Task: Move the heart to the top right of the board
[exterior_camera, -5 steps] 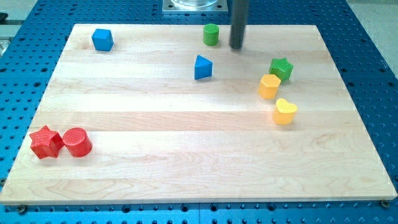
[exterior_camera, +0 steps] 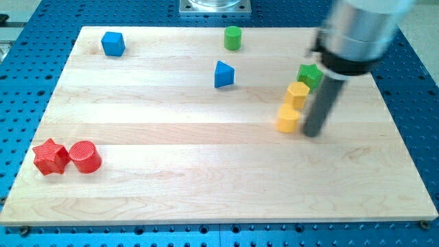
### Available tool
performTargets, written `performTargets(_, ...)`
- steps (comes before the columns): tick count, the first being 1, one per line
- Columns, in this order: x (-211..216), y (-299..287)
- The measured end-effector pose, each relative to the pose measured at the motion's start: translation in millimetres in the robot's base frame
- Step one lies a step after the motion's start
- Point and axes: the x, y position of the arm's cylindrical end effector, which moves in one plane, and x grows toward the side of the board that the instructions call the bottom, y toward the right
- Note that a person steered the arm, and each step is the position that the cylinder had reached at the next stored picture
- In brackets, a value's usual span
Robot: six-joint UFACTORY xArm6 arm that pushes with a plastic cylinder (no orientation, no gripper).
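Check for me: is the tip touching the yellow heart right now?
Cannot tell. In the camera view my tip stands right beside the yellow heart, on its right, with no clear gap or contact visible.

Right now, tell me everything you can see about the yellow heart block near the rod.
The yellow heart is a small, solid-looking block of matte yellow, lying flat on the wooden board, right of centre. Its heart outline is hard to make out from this angle. My tip stands just to its right, very close or touching; I cannot tell which. Directly above it in the view sits another yellow block, nearly touching, with the green star beyond that.
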Motion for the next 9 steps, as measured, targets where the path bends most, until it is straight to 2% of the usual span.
performTargets(1,8.2,-74.2)
performTargets(2,-23.8,-91.4)
performTargets(3,23.2,-111.5)
performTargets(4,-50.2,-107.0)
performTargets(5,-110.4,-55.2)
performTargets(9,-119.5,-43.8)
